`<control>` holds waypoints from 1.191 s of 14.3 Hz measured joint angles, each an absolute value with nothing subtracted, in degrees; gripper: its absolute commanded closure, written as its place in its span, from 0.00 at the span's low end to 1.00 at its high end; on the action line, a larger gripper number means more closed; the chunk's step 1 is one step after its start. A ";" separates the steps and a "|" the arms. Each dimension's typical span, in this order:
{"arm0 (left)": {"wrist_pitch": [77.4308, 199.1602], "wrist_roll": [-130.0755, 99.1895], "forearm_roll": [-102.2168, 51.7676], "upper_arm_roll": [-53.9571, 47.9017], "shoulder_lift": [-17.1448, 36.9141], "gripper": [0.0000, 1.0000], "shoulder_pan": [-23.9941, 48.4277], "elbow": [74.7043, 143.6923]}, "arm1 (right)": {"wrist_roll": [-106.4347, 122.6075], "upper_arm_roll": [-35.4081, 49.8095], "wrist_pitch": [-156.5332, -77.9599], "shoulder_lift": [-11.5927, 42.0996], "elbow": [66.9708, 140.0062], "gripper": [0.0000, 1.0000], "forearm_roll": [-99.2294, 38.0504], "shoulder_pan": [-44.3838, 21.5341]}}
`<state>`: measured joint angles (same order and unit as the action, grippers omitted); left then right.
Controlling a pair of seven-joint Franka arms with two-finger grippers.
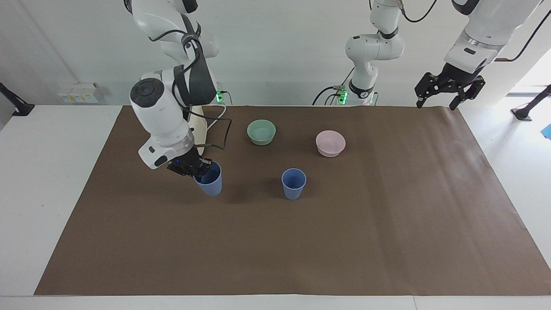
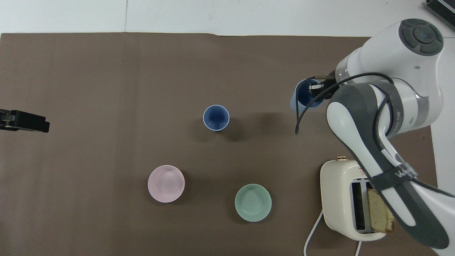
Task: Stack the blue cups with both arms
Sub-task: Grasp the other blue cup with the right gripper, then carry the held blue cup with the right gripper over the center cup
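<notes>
Two high cameras, half a turn apart

My facing view looks from high across the table toward the arm bases; my overhead view looks steeply down from above the robots' end. I see the same brown mat (image 1: 387, 224) (image 2: 106, 89) in both, from well back.
</notes>
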<state>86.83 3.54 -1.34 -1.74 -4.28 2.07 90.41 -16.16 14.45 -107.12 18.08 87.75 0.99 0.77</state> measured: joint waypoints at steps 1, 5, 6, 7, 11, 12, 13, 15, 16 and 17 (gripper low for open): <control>86.83 3.54 -1.65 -1.75 -4.28 0.00 2.06 90.46 | -17.89 14.52 -106.61 18.06 86.87 1.00 0.98 -0.94; 86.83 3.54 -2.31 -1.75 -4.28 0.00 2.02 90.51 | -28.20 14.69 -106.69 18.21 83.69 1.00 0.99 -10.30; 86.83 3.55 -2.37 -1.77 -4.28 0.00 2.02 90.52 | -29.36 14.69 -106.74 18.23 83.12 1.00 0.99 -12.05; 86.83 3.55 -2.41 -1.81 -4.28 0.00 2.02 90.53 | -29.94 14.69 -106.76 18.27 82.62 1.00 0.99 -13.43; 86.84 3.55 -2.44 -1.95 -4.29 0.00 2.02 90.54 | -30.05 14.73 -108.43 18.71 81.75 1.00 0.98 -15.88; 86.85 3.55 -2.44 -1.93 -4.31 0.00 2.01 90.54 | -30.05 14.75 -109.02 19.15 81.74 1.00 0.98 -16.82; 86.85 3.55 -2.44 -1.90 -4.31 0.00 1.99 90.54 | -30.07 14.76 -109.86 19.76 81.74 1.00 0.98 -17.84; 86.85 3.55 -2.44 -1.79 -4.31 0.00 1.92 90.54 | -30.10 14.76 -111.38 20.90 81.74 1.00 0.98 -18.90; 86.85 3.55 -2.44 -1.70 -4.31 0.00 1.89 90.54 | -30.10 14.70 -111.51 21.25 81.73 1.00 0.98 -18.88; 86.85 3.55 -2.44 -1.65 -4.31 0.00 1.87 90.54 | -30.10 14.56 -111.51 21.45 81.72 1.00 0.98 -18.70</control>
<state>86.85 3.55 -2.44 -1.65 -4.31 1.87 90.54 -30.10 14.56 -111.51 21.45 81.72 0.98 -18.70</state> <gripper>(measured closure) 0.000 0.965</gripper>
